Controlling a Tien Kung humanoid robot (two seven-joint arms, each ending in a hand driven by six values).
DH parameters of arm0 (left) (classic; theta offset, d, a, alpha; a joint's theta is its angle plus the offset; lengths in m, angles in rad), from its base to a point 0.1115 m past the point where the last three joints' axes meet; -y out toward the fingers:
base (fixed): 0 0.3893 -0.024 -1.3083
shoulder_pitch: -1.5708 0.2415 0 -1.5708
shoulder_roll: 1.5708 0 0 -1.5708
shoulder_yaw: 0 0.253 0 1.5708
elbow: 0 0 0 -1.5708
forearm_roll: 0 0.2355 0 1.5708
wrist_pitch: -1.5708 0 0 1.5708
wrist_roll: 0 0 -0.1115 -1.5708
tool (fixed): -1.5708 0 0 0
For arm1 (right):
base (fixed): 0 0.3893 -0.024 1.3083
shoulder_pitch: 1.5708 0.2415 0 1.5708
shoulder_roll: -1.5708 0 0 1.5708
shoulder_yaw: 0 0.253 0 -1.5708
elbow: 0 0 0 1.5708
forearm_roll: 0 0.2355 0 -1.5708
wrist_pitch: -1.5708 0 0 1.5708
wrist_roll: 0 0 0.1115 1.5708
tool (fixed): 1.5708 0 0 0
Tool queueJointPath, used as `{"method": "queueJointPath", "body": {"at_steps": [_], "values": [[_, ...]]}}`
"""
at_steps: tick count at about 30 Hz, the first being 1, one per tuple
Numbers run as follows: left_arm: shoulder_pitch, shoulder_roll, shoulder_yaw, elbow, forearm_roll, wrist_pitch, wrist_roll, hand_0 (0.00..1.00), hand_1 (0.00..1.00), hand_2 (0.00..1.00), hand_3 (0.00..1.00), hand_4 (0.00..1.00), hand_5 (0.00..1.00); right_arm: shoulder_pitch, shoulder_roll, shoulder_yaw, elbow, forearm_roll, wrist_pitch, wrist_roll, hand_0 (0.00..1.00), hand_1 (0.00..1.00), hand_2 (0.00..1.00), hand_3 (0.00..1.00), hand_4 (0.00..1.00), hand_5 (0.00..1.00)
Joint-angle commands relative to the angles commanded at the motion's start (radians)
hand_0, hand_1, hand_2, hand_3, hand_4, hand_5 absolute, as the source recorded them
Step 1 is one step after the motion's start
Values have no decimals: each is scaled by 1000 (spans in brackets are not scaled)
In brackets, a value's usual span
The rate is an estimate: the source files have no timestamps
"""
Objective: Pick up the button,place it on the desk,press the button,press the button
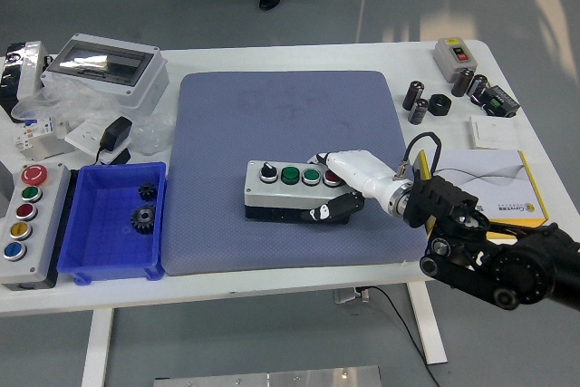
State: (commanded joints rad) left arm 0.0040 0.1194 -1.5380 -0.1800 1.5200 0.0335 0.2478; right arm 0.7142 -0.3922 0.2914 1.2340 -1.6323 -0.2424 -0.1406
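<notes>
Where the blue-grey pad (pixel 290 165) covers the middle of the white surface (pixel 362 56), the grey button box (pixel 292 190) sits flat on its front half, nearer the pad's right edge than its left. The right hand (pixel 337 186) has its fingers closed around the box's right end, white shell over the top by the red button and dark fingers (pixel 328 210) curled along the front face. The pad's whole back half lies bare, and a strip of open pad runs between the box and the front edge. Off the pad's left edge stands a blue bin (pixel 113 221) holding gears, with a second button panel (pixel 24 221) beyond it. Off the right edge lies a yellow-trimmed booklet (pixel 497 186), with small black cylinders (pixel 417 101) farther back.
</notes>
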Motion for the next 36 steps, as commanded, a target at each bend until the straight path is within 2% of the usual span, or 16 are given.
{"method": "queueJointPath", "body": {"at_steps": [4,5,10,11,16,17,22,23,34,36], "values": [[-1,0,0,0,0,-1,0,619,587,566,601,546,270,-2,-2,5,1,15,2,2,364,493,473,498,270,2],[-2,0,0,0,1,-1,0,619,587,565,601,545,270,-2,-2,7,1,18,1,3,625,662,647,659,305,2],[-4,0,2,0,0,-1,0,619,587,565,601,545,270,-2,-4,7,4,25,-4,7,625,662,647,659,305,2],[-4,0,2,0,0,-2,-1,619,586,565,600,548,272,-1,-5,6,4,26,-5,8,788,761,749,722,331,28],[-4,1,2,0,0,-2,0,619,586,565,600,548,272,6,-7,-1,8,28,-8,10,788,761,749,722,331,28],[-4,1,1,0,0,-1,0,619,587,565,599,547,272,7,-7,-3,8,29,-8,11,860,812,818,818,384,2],[-4,1,2,0,0,-2,2,619,587,565,599,547,272,10,-8,-7,10,33,-7,11,860,812,818,818,384,2],[-4,1,1,0,0,-2,2,619,587,565,599,544,270,11,-8,-7,10,34,-7,11,879,827,832,882,442,2],[-3,1,3,0,-1,-4,2,618,586,564,598,541,269,11,-12,-3,12,53,-4,12,882,832,834,894,451,2],[-3,1,2,0,0,-4,2,619,584,564,599,539,266,11,-15,-1,14,62,-2,12,883,836,835,899,482,7]]}}
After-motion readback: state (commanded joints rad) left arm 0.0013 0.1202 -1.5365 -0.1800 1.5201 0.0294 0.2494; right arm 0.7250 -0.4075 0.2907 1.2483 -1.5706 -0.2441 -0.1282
